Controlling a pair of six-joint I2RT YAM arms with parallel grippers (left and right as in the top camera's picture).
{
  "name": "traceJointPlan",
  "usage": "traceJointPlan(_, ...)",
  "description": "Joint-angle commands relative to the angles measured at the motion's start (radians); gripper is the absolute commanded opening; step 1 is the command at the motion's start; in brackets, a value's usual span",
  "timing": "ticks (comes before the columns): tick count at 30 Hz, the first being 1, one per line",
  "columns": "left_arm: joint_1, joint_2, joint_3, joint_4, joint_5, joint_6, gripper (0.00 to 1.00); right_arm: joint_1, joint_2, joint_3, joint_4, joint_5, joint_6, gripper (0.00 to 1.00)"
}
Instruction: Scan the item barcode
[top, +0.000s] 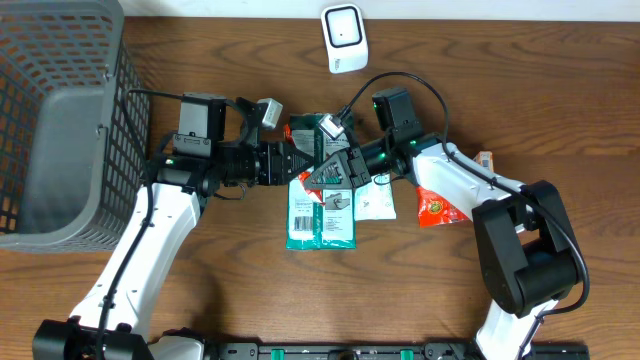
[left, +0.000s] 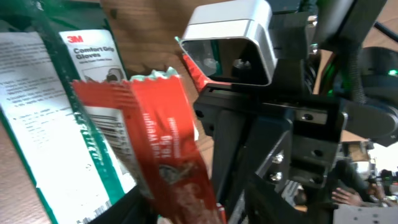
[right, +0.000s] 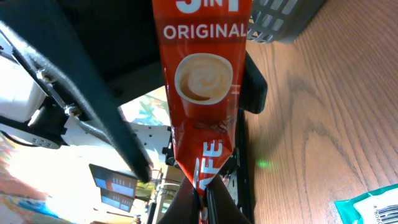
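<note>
Two arms meet over the middle of a brown wood-grain tabletop (top: 560, 90). The right claw (right: 202, 198) is clamped on the lower end of a long red foil coffee sachet (right: 202, 81) printed "ORIGINAL" with a cup of coffee; the sachet is held clear of the tabletop between the two arms, above a teal and white card pack of 3M Comfort Grip gloves (top: 322, 215) that lies flat. The left claw (top: 298, 160) sits at the other end of the sachet, which in the left wrist view runs down between its dark fingers; whether they press on it cannot be told. The sachet's barcode side faces the left wrist camera. A white, rounded barcode scanner (top: 343, 38) stands at the far edge, apart from the sachet. A grey plastic mesh basket (top: 60, 50) occupies the far left corner; its inside shows only its own grey floor and lattice walls. Beside the glove pack lie a small white packet (top: 378, 200) and, further right, a red pouch (top: 435, 207), partly under the right arm.
</note>
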Motion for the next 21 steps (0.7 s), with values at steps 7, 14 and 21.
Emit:
traceJointPlan(7, 0.002, 0.007, -0.008, 0.002, -0.044, 0.006, 0.56, 0.005, 0.012, 0.002, 0.0, -0.021, 0.006, 0.01)
traceJointPlan(14, 0.002, 0.007, -0.008, 0.002, -0.043, 0.006, 0.42, 0.021, 0.012, 0.002, 0.004, -0.021, 0.006, 0.01)
traceJointPlan(21, 0.002, 0.007, -0.008, 0.002, -0.056, 0.006, 0.26, 0.021, 0.012, 0.002, 0.004, -0.019, 0.006, 0.02)
